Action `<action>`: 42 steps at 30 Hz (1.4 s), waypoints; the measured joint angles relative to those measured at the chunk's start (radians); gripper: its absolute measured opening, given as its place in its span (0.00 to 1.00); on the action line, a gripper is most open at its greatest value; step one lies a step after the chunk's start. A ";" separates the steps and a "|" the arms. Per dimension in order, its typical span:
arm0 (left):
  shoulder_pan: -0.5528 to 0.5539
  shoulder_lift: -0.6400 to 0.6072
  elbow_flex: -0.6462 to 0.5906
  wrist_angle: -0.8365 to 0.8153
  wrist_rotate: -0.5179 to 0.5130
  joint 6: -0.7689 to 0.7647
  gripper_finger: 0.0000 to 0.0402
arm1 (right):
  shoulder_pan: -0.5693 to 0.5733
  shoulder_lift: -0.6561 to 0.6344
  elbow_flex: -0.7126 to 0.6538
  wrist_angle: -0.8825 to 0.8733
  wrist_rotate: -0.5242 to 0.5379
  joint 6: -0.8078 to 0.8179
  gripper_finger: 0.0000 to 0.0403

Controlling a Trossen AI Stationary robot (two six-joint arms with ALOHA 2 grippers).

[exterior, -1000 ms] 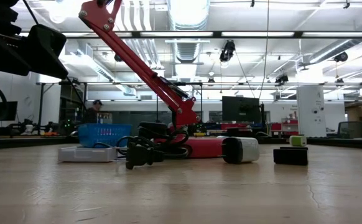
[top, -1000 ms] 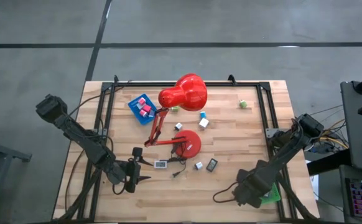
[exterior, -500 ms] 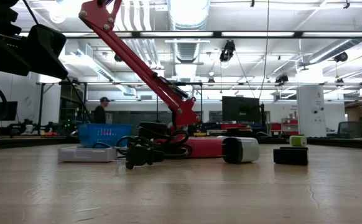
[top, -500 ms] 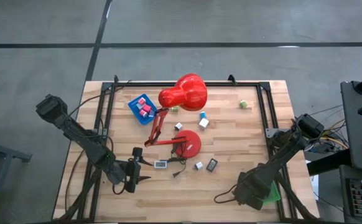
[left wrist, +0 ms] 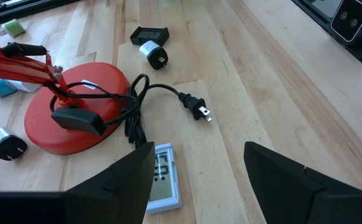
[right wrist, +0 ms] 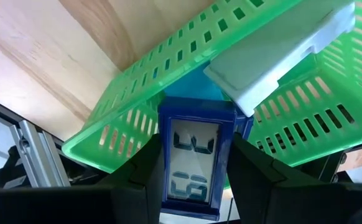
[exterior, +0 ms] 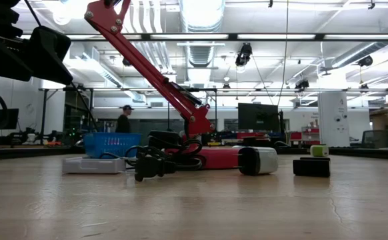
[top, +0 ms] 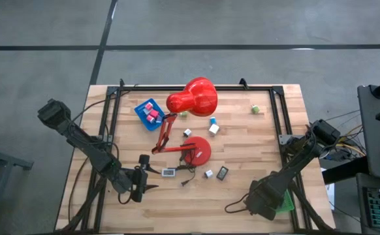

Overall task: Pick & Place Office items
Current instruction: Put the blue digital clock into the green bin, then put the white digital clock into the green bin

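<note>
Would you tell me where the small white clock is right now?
In the high view, the small white clock lies left of centre, beside the lamp's black plug, just ahead of the open left gripper.

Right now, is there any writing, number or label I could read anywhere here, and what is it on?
No text can be read with certainty.
Blue-framed display, gripped in the right hand over the green tray: segment digits show, seen askew, not surely readable.
White-framed display lying beside the red lamp base: faint digits, too blurred to read.
No brand names or signs are legible elsewhere.
</note>
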 joint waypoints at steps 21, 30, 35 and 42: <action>0.000 0.000 0.000 0.000 0.000 0.000 0.62 | 0.000 -0.002 0.025 -0.052 0.084 0.066 0.56; 0.000 0.000 0.000 0.000 0.000 0.000 0.62 | 0.005 -0.003 0.149 -0.126 0.338 -0.052 0.56; 0.000 0.000 0.000 0.000 0.023 -0.047 0.62 | 0.000 -0.003 0.201 -0.118 0.511 -0.119 0.56; 0.003 0.001 0.000 -0.009 0.110 -0.095 0.62 | -0.011 -0.003 0.206 -0.114 0.625 -0.172 0.56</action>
